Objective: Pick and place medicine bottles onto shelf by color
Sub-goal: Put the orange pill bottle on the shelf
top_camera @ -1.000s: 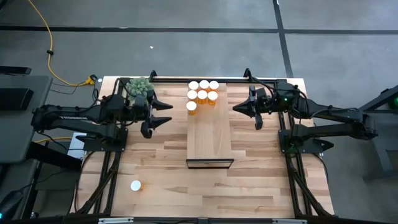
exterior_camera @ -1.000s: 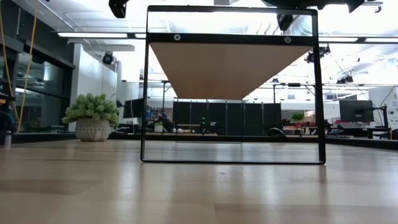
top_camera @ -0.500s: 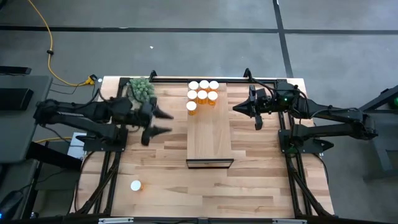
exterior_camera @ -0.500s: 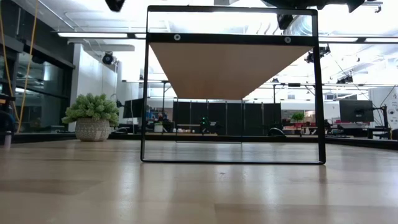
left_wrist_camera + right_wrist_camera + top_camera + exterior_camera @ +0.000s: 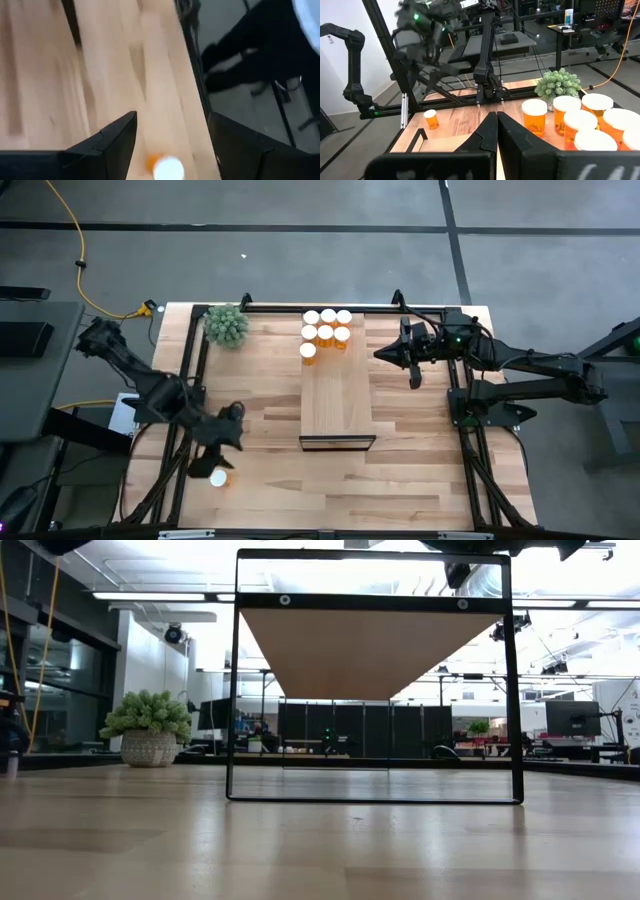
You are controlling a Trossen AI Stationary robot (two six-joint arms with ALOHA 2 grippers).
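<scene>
The left pincer (image 5: 215, 462) has swung away from the plant (image 5: 226, 326) at the upper left of the high view, where it sat a second ago, down to the lower left, and now hangs over the lone bottle (image 5: 218, 477) standing on the bench (image 5: 270, 400). Its fingers are spread, with the bottle's white cap showing between them in the left wrist view (blurred, so contact cannot be judged). This looks like the approach to a pick; the last stray bottle would then join the others.

Seven bottles (image 5: 326, 332) already stand clustered at the upper end of the shelf (image 5: 338, 405), a long pale plain-wood board with a dark metal edge at its lower end. The bottles are small translucent orange cylinders with round white caps, smooth and light-looking. The bench is striped butcher-block wood.

The right pincer (image 5: 380, 354) waits at the right of the shelf, unmoved, its fingers pressed together.
</scene>
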